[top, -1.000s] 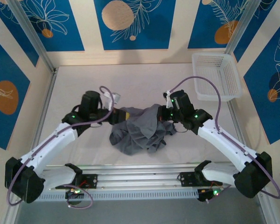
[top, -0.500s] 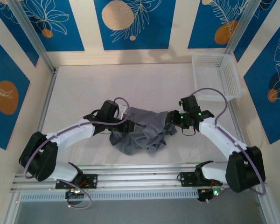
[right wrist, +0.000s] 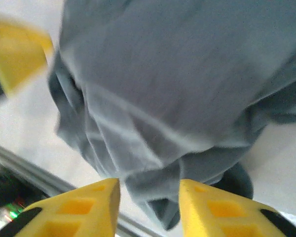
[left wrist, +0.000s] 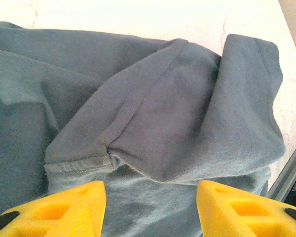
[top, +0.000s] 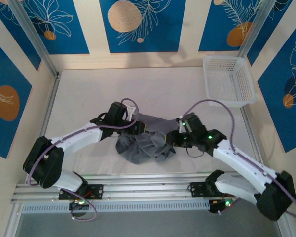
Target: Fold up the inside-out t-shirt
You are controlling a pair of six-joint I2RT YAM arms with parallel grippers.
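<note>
The inside-out t-shirt (top: 145,143) lies in a crumpled slate-grey heap near the middle of the table's front half. My left gripper (top: 140,127) hovers at the heap's far left edge. In the left wrist view it (left wrist: 150,210) is open over a hemmed sleeve fold (left wrist: 153,113), and nothing is pinched. My right gripper (top: 171,138) is at the heap's right side. In the right wrist view it (right wrist: 149,205) is open, and a fold of the shirt (right wrist: 158,113) lies below the empty gap. That view is blurred.
A white plastic basket (top: 228,80) stands at the back right corner. The metal rail (top: 148,190) runs along the table's near edge, close to the shirt. A yellow finger of the left gripper (right wrist: 17,49) shows blurred in the right wrist view.
Both grippers went from shut to open. The left arm swung right towards the heap. The right arm pulled in towards the near edge. The shirt heap sits a little lower and more compact.
</note>
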